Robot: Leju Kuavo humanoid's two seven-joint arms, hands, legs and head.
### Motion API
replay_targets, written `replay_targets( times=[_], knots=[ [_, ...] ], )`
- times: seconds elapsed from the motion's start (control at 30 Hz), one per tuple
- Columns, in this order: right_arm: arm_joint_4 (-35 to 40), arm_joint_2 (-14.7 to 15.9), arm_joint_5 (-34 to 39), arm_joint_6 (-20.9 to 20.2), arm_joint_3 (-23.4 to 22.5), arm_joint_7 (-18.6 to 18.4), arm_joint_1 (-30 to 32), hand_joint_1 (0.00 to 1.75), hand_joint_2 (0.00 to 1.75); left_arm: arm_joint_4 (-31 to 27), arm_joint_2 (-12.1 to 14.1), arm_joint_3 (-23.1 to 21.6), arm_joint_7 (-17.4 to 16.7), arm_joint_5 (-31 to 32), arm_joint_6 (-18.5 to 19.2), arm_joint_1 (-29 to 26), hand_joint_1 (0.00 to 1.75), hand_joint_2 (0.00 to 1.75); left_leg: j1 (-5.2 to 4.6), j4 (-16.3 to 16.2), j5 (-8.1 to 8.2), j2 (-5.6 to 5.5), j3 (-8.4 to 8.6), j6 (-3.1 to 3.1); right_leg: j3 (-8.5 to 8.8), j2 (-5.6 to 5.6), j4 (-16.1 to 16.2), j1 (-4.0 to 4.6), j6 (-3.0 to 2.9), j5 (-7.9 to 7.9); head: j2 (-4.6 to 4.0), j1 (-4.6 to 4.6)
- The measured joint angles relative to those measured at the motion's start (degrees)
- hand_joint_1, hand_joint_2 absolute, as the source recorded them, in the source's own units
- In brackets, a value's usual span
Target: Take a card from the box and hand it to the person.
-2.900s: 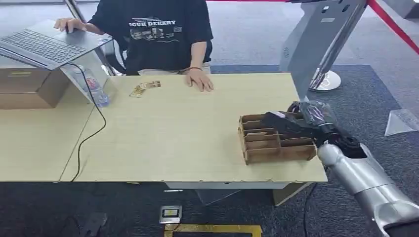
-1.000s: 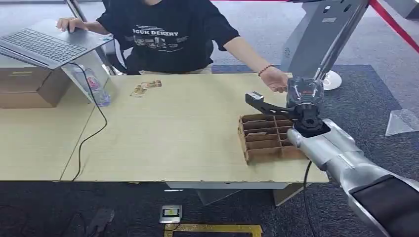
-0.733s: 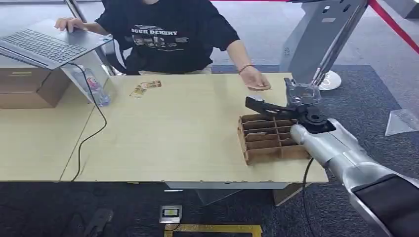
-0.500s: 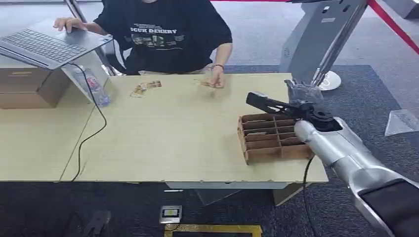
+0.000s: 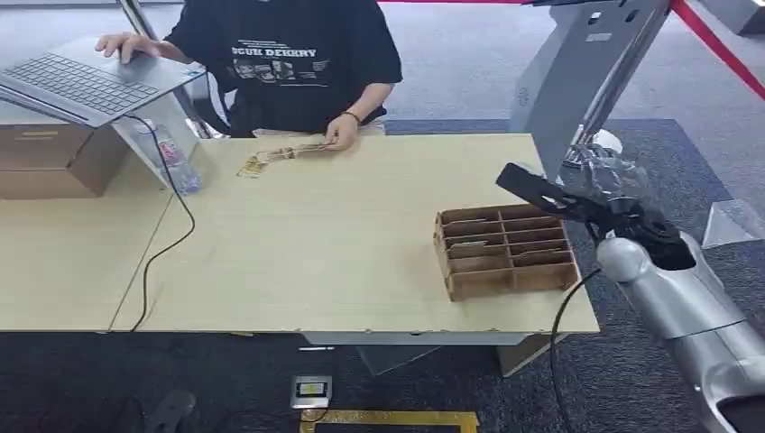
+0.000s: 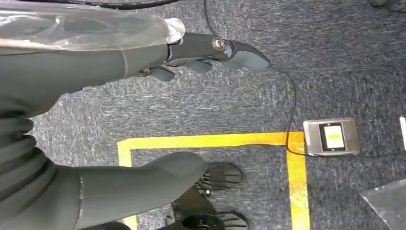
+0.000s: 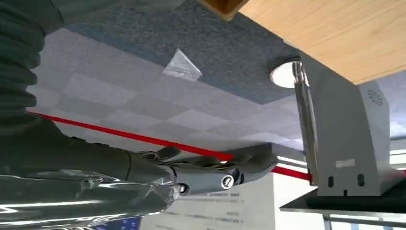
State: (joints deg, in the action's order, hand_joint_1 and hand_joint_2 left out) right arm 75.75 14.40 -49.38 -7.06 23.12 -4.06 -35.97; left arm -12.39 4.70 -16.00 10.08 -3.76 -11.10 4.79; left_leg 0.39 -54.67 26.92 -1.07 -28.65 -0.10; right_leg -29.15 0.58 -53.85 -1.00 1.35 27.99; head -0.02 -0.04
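Our right hand [image 5: 577, 194] hovers over the far edge of the box [image 5: 505, 250], fingers loosely extended and holding nothing; our left hand [image 6: 210, 50] hangs empty by the floor. The person's hand [image 5: 341, 137] lays a card [image 5: 302, 150] near them. Lowering carelessly could knock the box off the table [image 5: 343, 244]
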Motion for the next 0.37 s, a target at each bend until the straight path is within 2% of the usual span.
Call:
replay_targets(
  times=[0.37],
  knots=[
    [14.9, 4.1, 0.3, -1.2, -5.4, -0.9, 6.5, 0.0, 1.75, 0.0, 0.4, 0.0, 0.4, -0.3, 0.2, -0.2, 0.0, 1.75, 0.0, 0.0, 0.0, 0.0, -0.03, 0.0, 0.0, 0.0, 0.0, 0.0, 0.0, 0.0, 0.0, 0.0]
  ],
)
